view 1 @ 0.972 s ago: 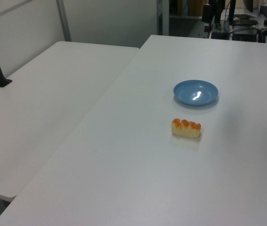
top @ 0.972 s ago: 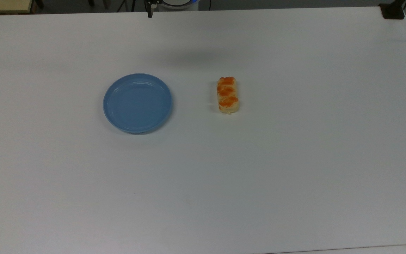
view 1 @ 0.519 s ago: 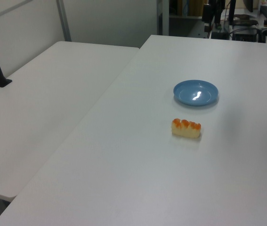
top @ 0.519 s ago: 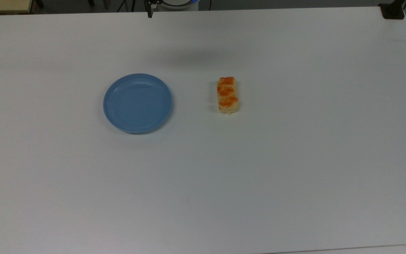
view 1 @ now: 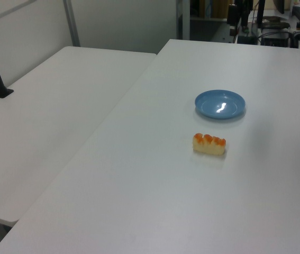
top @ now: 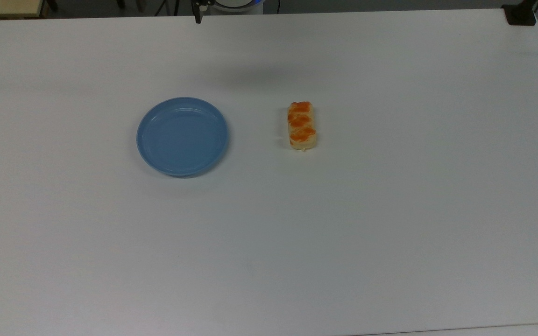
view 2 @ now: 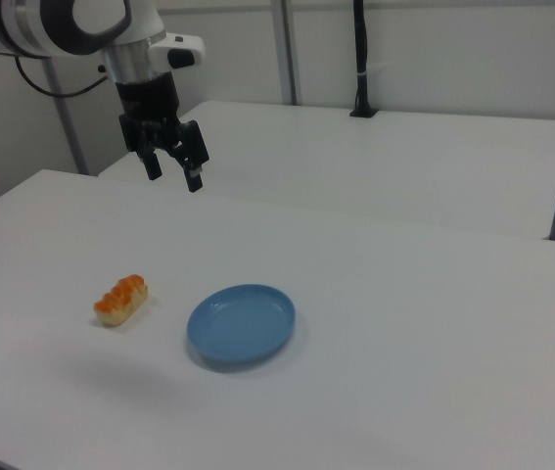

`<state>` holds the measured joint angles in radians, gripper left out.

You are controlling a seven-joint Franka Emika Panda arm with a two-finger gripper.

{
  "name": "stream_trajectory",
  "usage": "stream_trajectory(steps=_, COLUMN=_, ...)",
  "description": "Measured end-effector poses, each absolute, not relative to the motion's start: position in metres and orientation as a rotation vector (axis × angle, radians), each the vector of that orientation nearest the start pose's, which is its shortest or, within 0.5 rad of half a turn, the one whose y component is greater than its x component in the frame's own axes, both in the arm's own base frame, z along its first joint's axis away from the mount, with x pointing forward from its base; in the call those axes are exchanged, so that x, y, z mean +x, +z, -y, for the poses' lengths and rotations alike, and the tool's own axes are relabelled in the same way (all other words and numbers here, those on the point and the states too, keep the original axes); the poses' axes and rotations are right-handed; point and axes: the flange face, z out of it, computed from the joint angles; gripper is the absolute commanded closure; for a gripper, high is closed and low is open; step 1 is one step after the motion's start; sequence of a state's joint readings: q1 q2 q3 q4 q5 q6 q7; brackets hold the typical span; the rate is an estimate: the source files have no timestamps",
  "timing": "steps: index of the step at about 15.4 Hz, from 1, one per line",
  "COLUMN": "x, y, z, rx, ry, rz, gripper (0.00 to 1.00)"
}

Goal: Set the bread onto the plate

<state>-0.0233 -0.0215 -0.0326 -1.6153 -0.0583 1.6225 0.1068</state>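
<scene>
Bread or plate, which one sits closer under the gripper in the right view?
The bread: the orange-topped loaf lies toward the right view's left, more nearly below the open gripper than the blue plate.

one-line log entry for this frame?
phase: pre-grasp | gripper: open, raised, holding nothing | bread: on table | plate: bare

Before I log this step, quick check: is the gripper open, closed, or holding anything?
Gripper: open, holding nothing, raised above the table; the bread loaf lies on the table beside the blue plate.
</scene>
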Motion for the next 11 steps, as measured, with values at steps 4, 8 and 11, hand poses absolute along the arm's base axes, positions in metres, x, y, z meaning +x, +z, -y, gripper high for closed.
stream_trajectory(steps=4, x=0.5513, y=0.62, z=0.0376, rx=-3.187, ry=-0.048, rz=-0.258, gripper=0.0)
stream_trajectory(steps=8, x=0.5513, y=0.62, z=0.0376, rx=-3.187, ry=-0.048, rz=-0.256, gripper=0.0)
stream_trajectory(steps=11, x=0.5513, y=0.6201, z=0.0377, rx=-3.192, ry=-0.047, rz=-0.205, gripper=0.0)
